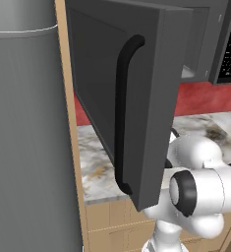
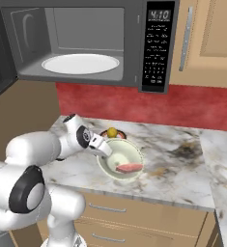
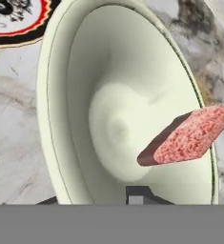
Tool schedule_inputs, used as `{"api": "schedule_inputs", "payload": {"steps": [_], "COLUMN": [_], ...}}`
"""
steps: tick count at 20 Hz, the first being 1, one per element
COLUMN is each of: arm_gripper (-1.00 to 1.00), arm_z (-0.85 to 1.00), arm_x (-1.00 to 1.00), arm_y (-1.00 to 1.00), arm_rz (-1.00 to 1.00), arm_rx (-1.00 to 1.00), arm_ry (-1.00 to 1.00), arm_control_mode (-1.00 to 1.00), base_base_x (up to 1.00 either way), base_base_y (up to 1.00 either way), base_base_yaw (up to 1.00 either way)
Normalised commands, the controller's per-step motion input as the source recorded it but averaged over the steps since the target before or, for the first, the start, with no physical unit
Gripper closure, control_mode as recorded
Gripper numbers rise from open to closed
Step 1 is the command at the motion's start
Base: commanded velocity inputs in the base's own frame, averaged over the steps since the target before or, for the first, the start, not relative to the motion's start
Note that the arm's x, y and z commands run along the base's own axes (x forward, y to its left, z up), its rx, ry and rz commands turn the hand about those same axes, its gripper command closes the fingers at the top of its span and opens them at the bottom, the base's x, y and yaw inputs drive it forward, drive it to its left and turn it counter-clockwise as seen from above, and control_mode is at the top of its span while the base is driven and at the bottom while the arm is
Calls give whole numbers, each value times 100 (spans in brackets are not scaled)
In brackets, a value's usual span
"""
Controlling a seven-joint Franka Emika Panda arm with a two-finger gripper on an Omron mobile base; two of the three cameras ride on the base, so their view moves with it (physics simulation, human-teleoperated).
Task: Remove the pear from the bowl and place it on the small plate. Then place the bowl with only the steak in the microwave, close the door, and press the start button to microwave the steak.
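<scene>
The pale bowl [image 2: 119, 159] is held tilted above the counter below the microwave [image 2: 134, 43], with the pinkish steak [image 2: 130, 168] lying inside it. My gripper [image 2: 103, 147] is at the bowl's left rim. In the hand view one fingertip [image 3: 139, 195] is inside the bowl [image 3: 75, 119] and the other is outside the wall, clamping the rim. The steak [image 3: 187, 136] lies toward the right side. The yellow pear [image 2: 112, 131] sits on the small plate [image 3: 18, 31] just behind the bowl. The door [image 1: 151, 123] stands swung open.
The microwave cavity holds a white turntable [image 2: 80, 63], and its keypad [image 2: 156, 62] is on the right. The door's black handle [image 1: 121, 113] hangs over the counter's left end. A tall grey appliance [image 1: 23, 147] stands at the left. The marble counter [image 2: 182, 164] stretches to the right.
</scene>
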Motion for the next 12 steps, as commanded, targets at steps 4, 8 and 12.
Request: {"api": "schedule_inputs", "payload": {"steps": [4, 8, 12], "arm_gripper": [100, 100, 100], "arm_z": [24, -5, 19], "arm_x": [-23, -2, -23], "arm_y": [25, -1, -18], "arm_rz": [7, 0, 0], "arm_rx": [-29, -4, -14], "arm_ry": [-4, 2, -8], "arm_control_mode": [-100, -100, -100], "base_base_x": [0, 0, 0], "base_base_y": [0, 0, 0], "base_base_yaw": [0, 0, 0]}}
